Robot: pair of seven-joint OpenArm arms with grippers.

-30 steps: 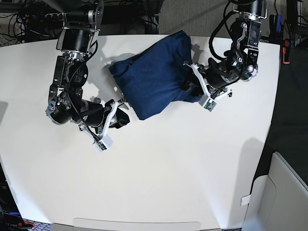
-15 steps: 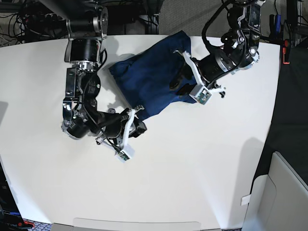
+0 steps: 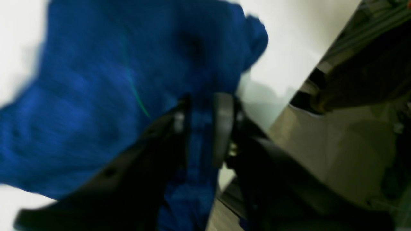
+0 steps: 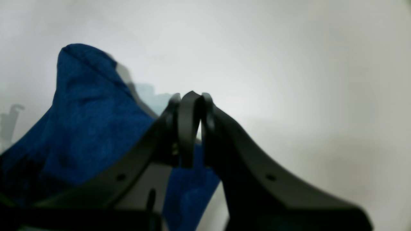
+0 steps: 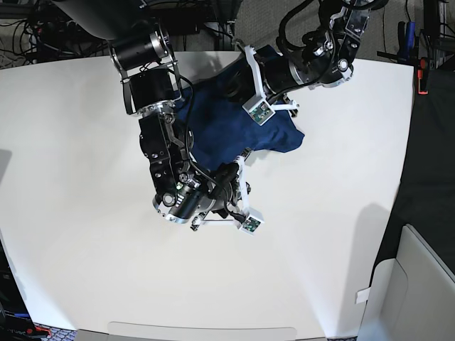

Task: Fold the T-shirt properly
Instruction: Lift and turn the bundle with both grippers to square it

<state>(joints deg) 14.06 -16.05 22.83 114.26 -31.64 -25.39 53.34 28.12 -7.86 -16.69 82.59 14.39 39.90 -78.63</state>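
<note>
On the white table (image 5: 85, 213), at upper centre, our left hand (image 3: 200, 128) is closing empty above the shirt (image 5: 213, 106), our right hand (image 4: 191, 128) pressed together emptily, so we judge a fold starting.

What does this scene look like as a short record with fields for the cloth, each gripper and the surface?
cloth: dark navy-blue knit shirt, bunched in a heap
left gripper: slightly open and closing, empty above the shirt
right gripper: shut, fingertips together; the shirt's edge lies under it
surface: white table
fold state: not yet flat or squared
</note>
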